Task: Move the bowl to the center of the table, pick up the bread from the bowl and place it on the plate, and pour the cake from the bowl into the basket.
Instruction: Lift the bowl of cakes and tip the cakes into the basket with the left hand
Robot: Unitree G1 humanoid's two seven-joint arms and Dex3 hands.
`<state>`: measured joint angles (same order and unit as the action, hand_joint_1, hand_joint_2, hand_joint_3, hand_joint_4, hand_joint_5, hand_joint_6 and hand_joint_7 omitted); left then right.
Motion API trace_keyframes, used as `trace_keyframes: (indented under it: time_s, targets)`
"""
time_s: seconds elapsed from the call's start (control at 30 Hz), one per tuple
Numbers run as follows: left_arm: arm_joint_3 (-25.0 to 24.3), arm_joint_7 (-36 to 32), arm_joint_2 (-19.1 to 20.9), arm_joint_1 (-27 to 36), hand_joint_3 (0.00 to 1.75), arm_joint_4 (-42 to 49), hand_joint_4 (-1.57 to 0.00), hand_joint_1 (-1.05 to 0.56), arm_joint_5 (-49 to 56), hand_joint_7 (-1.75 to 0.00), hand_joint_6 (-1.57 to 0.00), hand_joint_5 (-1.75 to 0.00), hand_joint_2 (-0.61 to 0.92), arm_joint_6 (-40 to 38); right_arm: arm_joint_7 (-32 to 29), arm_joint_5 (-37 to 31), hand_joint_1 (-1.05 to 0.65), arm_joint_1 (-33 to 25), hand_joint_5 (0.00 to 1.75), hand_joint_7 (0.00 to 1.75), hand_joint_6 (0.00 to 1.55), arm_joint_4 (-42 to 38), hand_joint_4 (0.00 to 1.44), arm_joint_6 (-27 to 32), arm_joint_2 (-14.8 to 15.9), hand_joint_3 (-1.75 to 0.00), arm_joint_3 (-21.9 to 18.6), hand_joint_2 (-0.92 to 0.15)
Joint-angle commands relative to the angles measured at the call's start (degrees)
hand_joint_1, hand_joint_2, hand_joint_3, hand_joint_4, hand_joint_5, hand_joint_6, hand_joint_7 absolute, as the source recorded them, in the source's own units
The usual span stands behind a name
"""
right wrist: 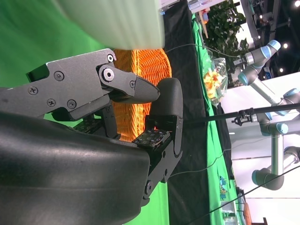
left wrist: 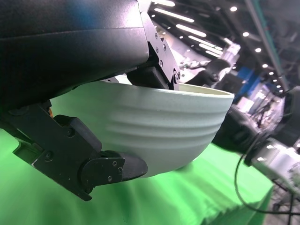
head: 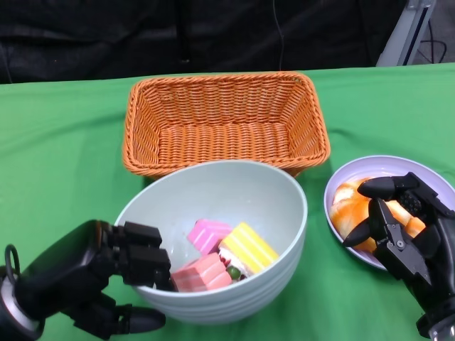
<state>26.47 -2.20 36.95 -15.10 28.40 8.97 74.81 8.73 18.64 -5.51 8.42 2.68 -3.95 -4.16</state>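
A: Bowl (head: 213, 206) position? Grip?

B: Pale green bowl was held above the green desk (head: 64, 163), its near-left rim clamped by the left robot hand (head: 106, 273): fingers (head: 142, 256) over the rim, thumb (left wrist: 110, 168) under the outer wall, as the left wrist view confirmed.

A: Contents?

B: Cake pieces (head: 224, 256) in pink and yellow, just beyond the left robot hand's fingertips, lying at the bowl's bottom.

A: Bread?

B: Orange-and-white bread (head: 352, 206) lay on the lilac plate (head: 387, 167), directly under the right robot hand (head: 398, 220). Fingers were spread apart over it; they were not touching the bread.

A: Basket?

B: Orange wicker basket (head: 224, 121) stood beyond the bowl, well ahead of both robot hands, just beside the bowl's far rim.
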Motion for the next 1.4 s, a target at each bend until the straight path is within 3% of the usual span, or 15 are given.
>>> trace_keyframes:
  time_s: [0.03, 0.17, 0.3, 0.4, 0.57, 0.7, 0.97, 1.2, 1.3, 1.4]
  targets:
    - [-2.84, 3.54, 1.08, 1.01, 1.07, -5.05, -0.86, -0.16, -5.9, -1.13, -0.86, -1.48, 0.51, -2.39, 0.1, 0.0, -0.11, 0.19, 1.57, 1.26, 0.65, -0.4, 0.71, -0.84, 0.29, -0.59, -0.52, -0.88]
    - [-4.83, 8.17, -0.41, 1.04, 1.18, -8.55, -0.87, -0.14, -10.96, -1.11, -0.88, -1.5, 0.45, -6.7, 0.28, -0.27, -0.11, 0.51, 1.57, 1.26, 0.64, -0.92, 0.71, -1.03, 0.42, -0.6, -0.49, -0.88]
    - [-6.42, 13.21, -3.06, -1.03, 1.41, -10.88, -0.8, -0.08, -16.42, -1.19, -0.86, -1.67, 0.32, -12.74, 0.72, -0.78, -0.11, 0.81, 1.59, 1.28, 0.64, -1.84, 0.71, -1.46, 0.45, -0.63, -0.29, -0.86]
    - [-8.18, 16.86, -4.89, -1.89, 1.44, -11.74, -0.77, -0.05, -18.51, -1.22, -0.84, -1.74, 0.31, -15.79, 0.73, -1.0, -0.13, 0.77, 1.59, 1.28, 0.64, -1.93, 0.71, -1.48, 0.29, -0.63, -0.17, -0.85]
    - [-11.32, 21.62, -7.52, -1.75, 1.4, -12.55, -0.76, -0.03, -19.61, -1.25, -0.82, -1.75, 0.33, -17.99, 0.72, -0.97, -0.13, 0.7, 1.59, 1.27, 0.64, -1.85, 0.7, -1.35, 0.21, -0.62, -0.12, -0.86]
    - [-12.61, 26.29, -13.53, -10.12, 1.3, -6.99, -0.81, -0.01, -22.27, -1.28, -0.81, -1.66, 0.41, -25.57, 1.11, -2.63, -0.13, 0.38, 1.62, 1.3, 0.63, -2.75, 0.7, -2.94, 0.41, -0.61, 0.8, -0.86]
    - [-16.91, 31.38, -16.94, -10.48, 1.27, -6.17, -0.82, -0.01, -21.73, -1.29, -0.81, -1.65, 0.43, -26.71, 1.38, -3.04, -0.13, 0.39, 1.63, 1.33, 0.61, -3.02, 0.69, -3.4, 0.16, -0.61, 0.7, -0.86]
    - [-19.67, 31.62, -22.13, -17.93, 1.16, 3.06, -0.82, -0.05, -19.75, -1.35, -0.78, -1.61, 0.52, -28.4, 1.26, -3.72, -0.13, 0.6, 1.61, 1.32, 0.62, -4.01, 0.7, -4.06, 0.11, -0.6, 1.08, -0.86]
    - [-21.29, 29.23, -25.71, -22.62, 0.97, 8.65, -0.83, -0.14, -18.45, -1.32, -0.77, -1.57, 0.64, -30.1, 0.92, -4.31, -0.15, 0.98, 1.61, 1.32, 0.62, -4.84, 0.7, -4.48, -0.07, -0.59, 1.28, -0.86]
    - [-22.51, 29.51, -26.9, -23.8, 0.92, 10.59, -0.83, -0.16, -17.88, -1.31, -0.77, -1.56, 0.67, -29.87, 0.83, -4.42, -0.15, 1.04, 1.61, 1.33, 0.62, -5.07, 0.7, -4.69, -0.13, -0.58, 1.3, -0.86]
